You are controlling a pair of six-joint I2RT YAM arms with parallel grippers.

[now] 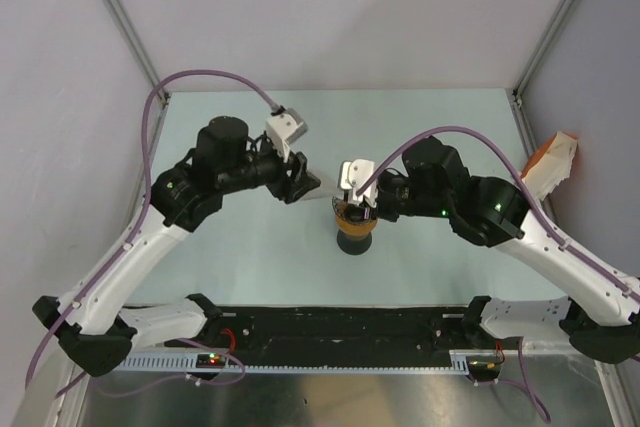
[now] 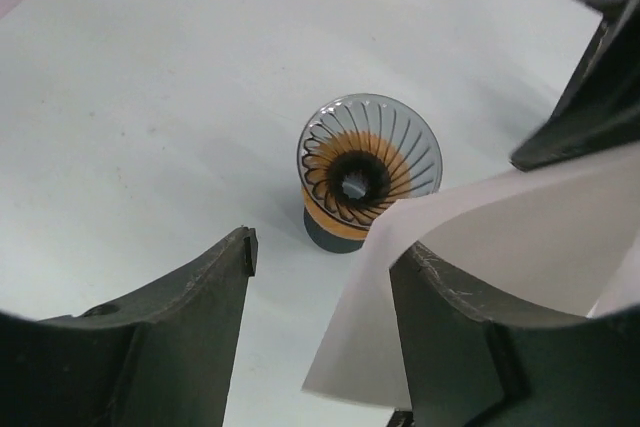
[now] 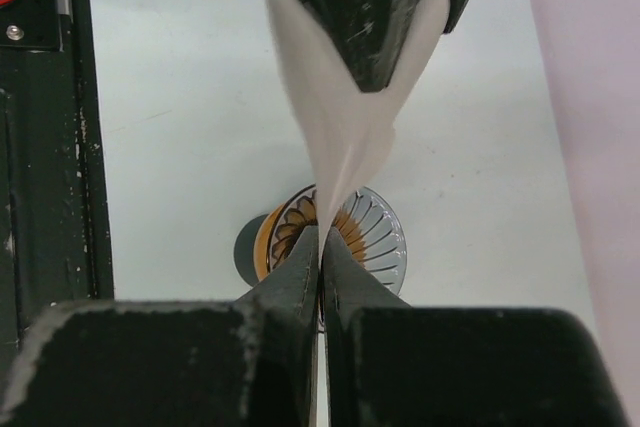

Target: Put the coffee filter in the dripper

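Coffee filter pinched tight in the right gripper, left gripper spread wide, holding nothing. Close the left gripper on the filter and let go with the right before lowering it.

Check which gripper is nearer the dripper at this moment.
Right. The right gripper, shut on the coffee filter, hangs just above the dripper. The left gripper, open, sits off to the dripper's left, clearly apart from it.

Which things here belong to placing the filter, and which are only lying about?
Belong to the job: coffee filter, dripper, right gripper pinching the filter, open left gripper.
Lying about: orange-and-white object at the right edge; orange ring and dark base, only carrying the dripper.
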